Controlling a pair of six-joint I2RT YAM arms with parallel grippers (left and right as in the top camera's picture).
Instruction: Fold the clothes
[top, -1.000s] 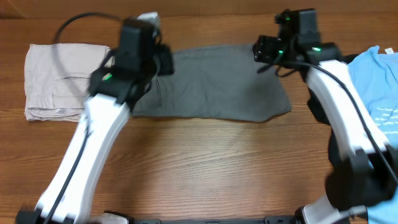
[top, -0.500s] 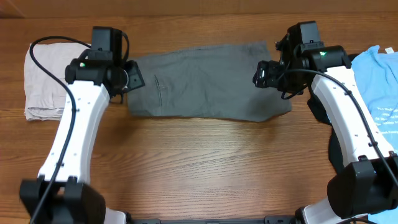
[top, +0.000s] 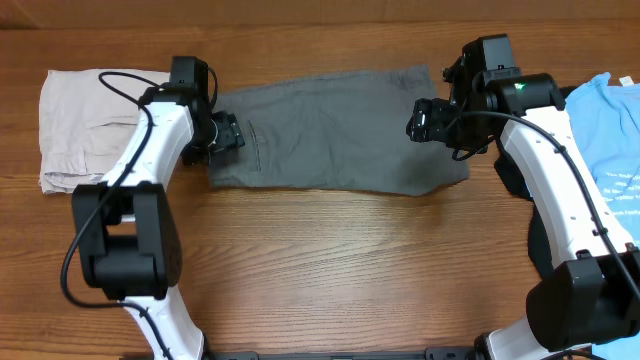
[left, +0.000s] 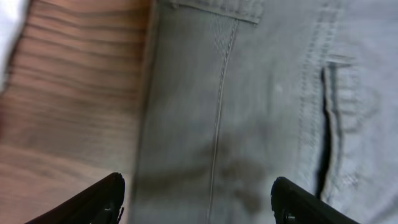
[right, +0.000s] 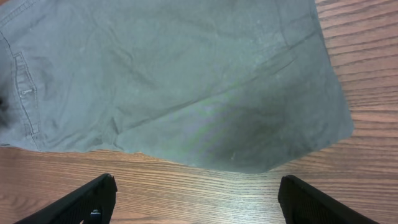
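The grey shorts (top: 330, 130) lie flat across the back middle of the table, folded into a long band. My left gripper (top: 228, 135) hovers open over their left end. In the left wrist view its open gripper (left: 198, 190) spans grey shorts (left: 261, 93) beside the slit pocket (left: 326, 124), with nothing held. My right gripper (top: 420, 120) is open above the shorts' right part. In the right wrist view its gripper (right: 198, 183) stands over bare wood just off the edge of the shorts (right: 186, 81), with nothing between the fingers.
Folded beige shorts (top: 85, 130) lie at the far left, close to the left arm. A light-blue T-shirt (top: 605, 130) lies at the right edge, and a black garment (top: 537, 240) shows beneath the right arm. Bare wooden table (top: 340, 260) fills the front.
The left gripper let go of the shorts' top-left edge, opened, and swung down to their left end. The right gripper came forward from the top edge and opened wider. The shorts now lie flat.
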